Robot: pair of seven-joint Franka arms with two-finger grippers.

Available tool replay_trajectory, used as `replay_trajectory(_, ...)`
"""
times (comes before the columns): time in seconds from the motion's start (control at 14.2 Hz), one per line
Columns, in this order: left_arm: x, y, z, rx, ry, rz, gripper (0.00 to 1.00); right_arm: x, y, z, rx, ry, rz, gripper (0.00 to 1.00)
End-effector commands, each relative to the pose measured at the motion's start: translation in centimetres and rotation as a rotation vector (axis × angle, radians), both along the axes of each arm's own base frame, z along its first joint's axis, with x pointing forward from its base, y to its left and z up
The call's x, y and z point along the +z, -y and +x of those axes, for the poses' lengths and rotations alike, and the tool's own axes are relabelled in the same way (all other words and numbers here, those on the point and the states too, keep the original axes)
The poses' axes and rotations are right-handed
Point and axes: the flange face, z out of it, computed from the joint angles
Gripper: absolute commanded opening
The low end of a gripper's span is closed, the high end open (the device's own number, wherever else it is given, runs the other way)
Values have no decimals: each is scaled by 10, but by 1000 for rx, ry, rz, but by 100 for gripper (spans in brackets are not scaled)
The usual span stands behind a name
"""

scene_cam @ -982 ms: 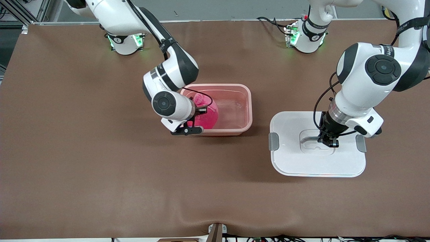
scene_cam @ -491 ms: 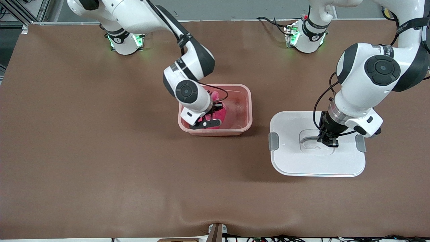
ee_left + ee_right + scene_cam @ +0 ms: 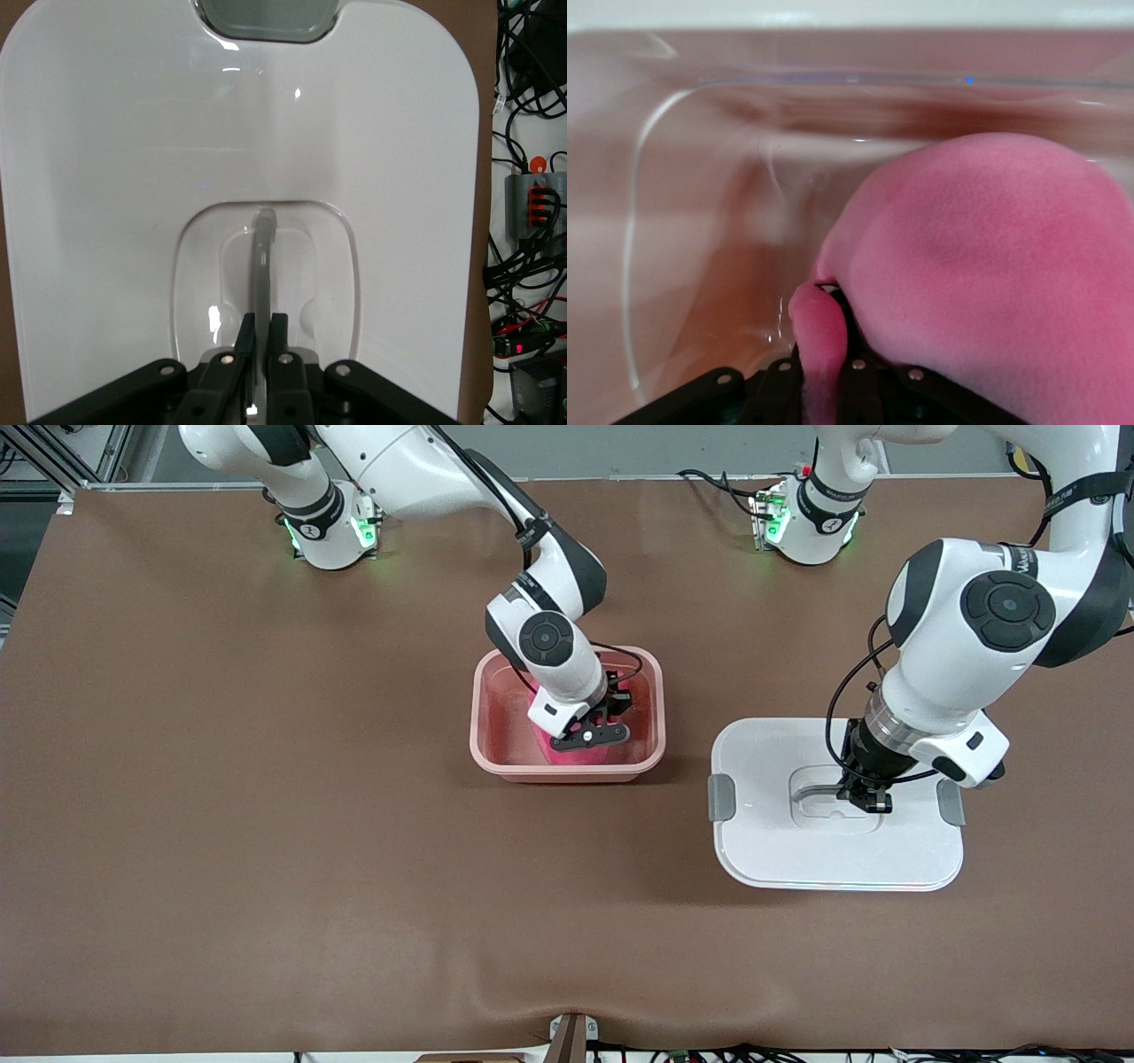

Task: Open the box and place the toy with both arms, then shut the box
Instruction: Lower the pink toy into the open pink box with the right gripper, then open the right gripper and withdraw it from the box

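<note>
- Box (image 3: 496, 757): open translucent pink tub near the middle of the desk (image 3: 266, 850); thin, stiff walls, probably light and apt to slide if nudged.
- Toy (image 3: 567, 751): pink plush inside the box, against the wall nearer the front camera; whether it touches the floor cannot be told. Soft and light, it gives under pressure, so a pinched fold or flap is the surest hold.
- Right pincer (image 3: 592, 737): down inside the box, closed on a flap of the toy, as the right wrist view shows (image 3: 819, 336).
- Lid (image 3: 762, 850): white, held up well above the desk, well apart from the box toward the left arm's end, a grey clip (image 3: 721, 798) at each short side. Rigid and smooth; the recessed handle (image 3: 263, 266) is the natural grip.
- Left pincer (image 3: 866, 801): over the lid's recess, clamped shut on the thin handle bar.
- Stage, as judged: toy being placed; release and closing remain.
</note>
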Motion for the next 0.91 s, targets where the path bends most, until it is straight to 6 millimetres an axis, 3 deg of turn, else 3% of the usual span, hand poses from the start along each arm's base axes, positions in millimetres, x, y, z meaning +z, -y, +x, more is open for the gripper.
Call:
replay_trajectory(0.0,3,-3,-4,-16,10,2,0,-40,0,2,-18,10,-23,0)
replay_trajectory(0.14,4,-3,-3,-16,11,1,0,-40,3,6,-19,19,-25,99)
replay_trajectory(0.42,2,-2,-4,-16,8,2,0,3,3,17,-27,49,12,100)
replay_trajectory(0.56,3,-1,-4,-18,10,1,0,34,10,26,-37,74,26,100)
replay_trajectory(0.7,4,-2,-3,-16,13,0,0,82,31,41,-48,87,17,100)
replay_trajectory(0.84,4,-2,-4,-16,11,1,0,132,64,61,-93,97,19,100)
